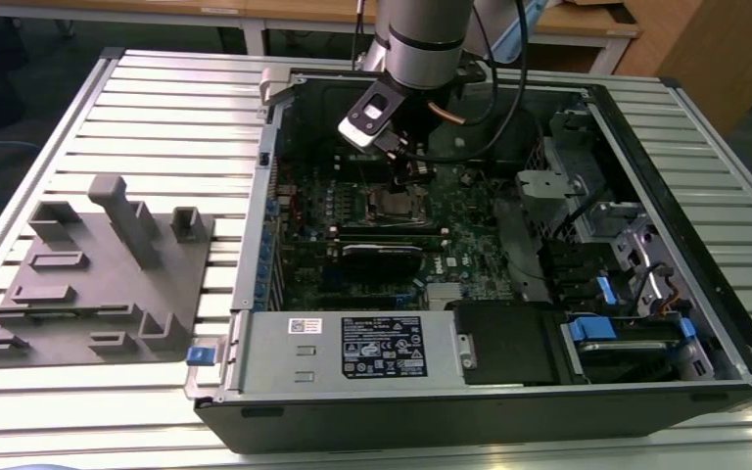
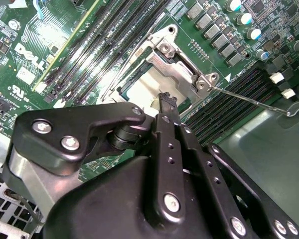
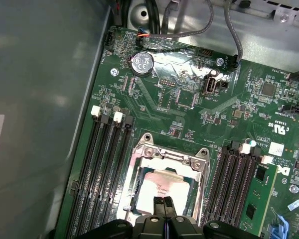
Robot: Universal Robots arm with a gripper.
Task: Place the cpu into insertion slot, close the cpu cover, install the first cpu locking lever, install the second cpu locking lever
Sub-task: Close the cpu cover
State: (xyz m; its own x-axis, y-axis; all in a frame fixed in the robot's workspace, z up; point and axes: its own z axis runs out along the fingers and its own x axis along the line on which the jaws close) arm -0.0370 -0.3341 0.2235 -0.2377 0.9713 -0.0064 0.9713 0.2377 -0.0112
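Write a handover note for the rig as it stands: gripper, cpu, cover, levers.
Gripper: shut, holding nothing, tips right over the cpu; contact cannot be judged.
Cpu: seated in the insertion slot, pale top showing through the window of the cpu cover.
Cover: appears down flat around the cpu.
Levers: one locking lever juts out free from the socket corner, unlatched; the other is unclear.
Done: placement, apparently the cover. Left: both levers.

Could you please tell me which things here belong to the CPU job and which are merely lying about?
Job: cpu, cpu cover, insertion slot, locking lever, hand.
Lying about: grey fixture block, memory slots, coin battery, power supply.
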